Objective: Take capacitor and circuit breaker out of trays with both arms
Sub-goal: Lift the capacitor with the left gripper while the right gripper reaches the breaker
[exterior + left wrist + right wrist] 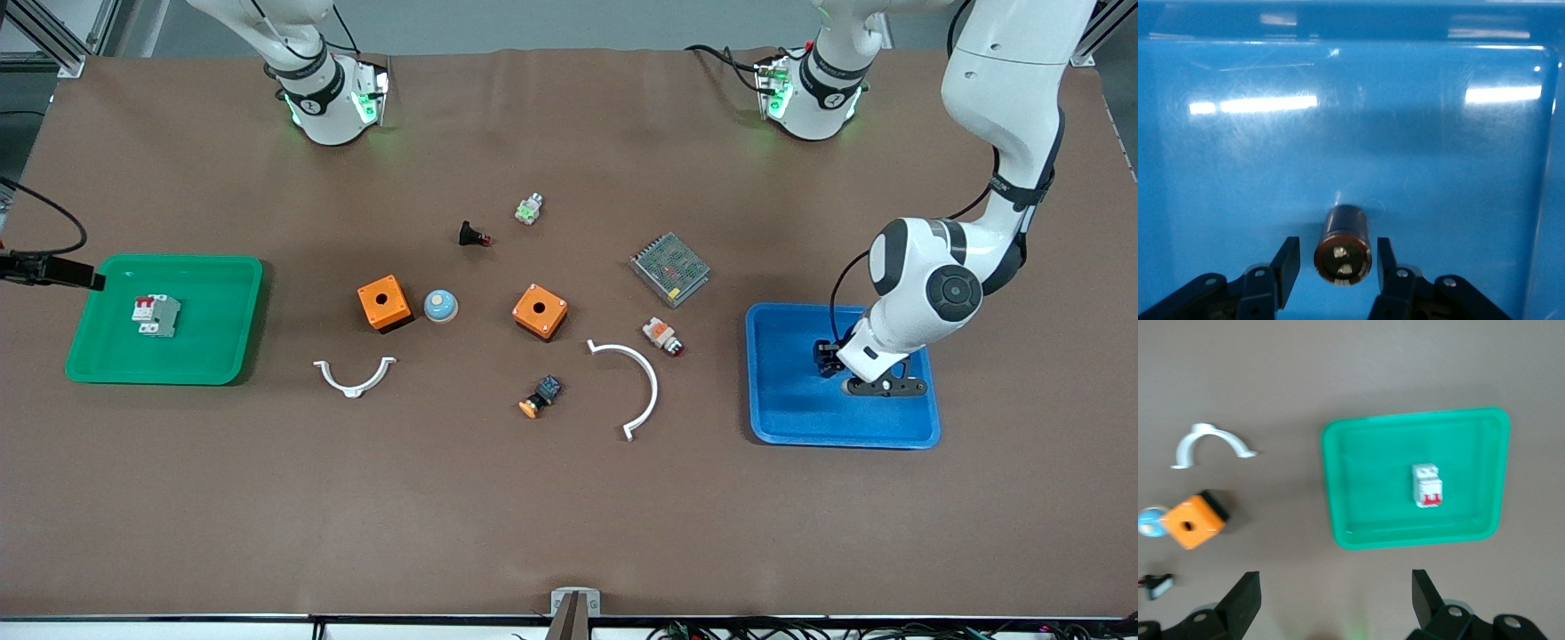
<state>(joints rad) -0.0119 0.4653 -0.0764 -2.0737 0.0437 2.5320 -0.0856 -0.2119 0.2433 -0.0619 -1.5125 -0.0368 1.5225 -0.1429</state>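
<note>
The left gripper [1338, 263] brackets the capacitor [1343, 245] in the blue tray [782, 418] at frame right, fingers near it but not visibly touching. The right gripper [1337, 600], at the left edge of the front view, hangs with fingers spread wide above the table beside the green tray [107, 364].

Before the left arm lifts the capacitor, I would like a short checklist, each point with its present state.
1. Capacitor lies between the left gripper fingers: ok.
2. Fingers touch the capacitor on both sides: not ok, gaps show on each side.
3. Capacitor rests in the blue tray: ok.
4. Circuit breaker sits in the green tray: ok.
5. Right gripper open, above the table beside the green tray: ok.
6. Right gripper over the circuit breaker: not ok.
</note>
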